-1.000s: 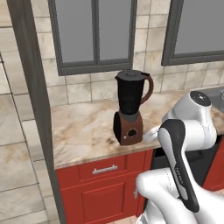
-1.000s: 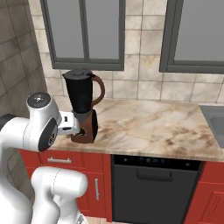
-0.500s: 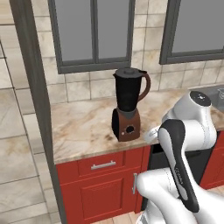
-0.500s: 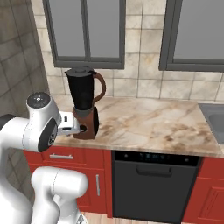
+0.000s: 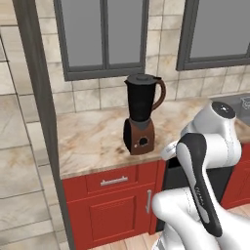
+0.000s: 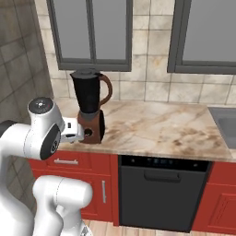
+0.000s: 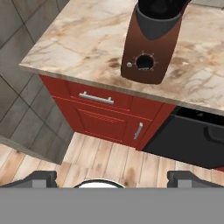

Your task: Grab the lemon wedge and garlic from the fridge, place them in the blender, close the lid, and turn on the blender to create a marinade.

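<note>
None of the task looks done as far as these views show: no lemon wedge or garlic can be seen, though the dark jar could hide something inside. From largest to smallest, the marble counter (image 5: pixel 93 141) carries the blender (image 5: pixel 141 114), which stands upright, long axis vertical, near the counter's front edge above the red cabinets (image 5: pixel 114 207). Its round dial (image 7: pixel 144 62) faces out toward the robot, and its brown handle (image 6: pixel 107 90) points toward the sink side of the counter. The lid (image 5: pixel 142 78) appears to sit on the jar. The gripper (image 7: pixel 112 178) hangs low before the blender, fingers spread wide, holding nothing.
</note>
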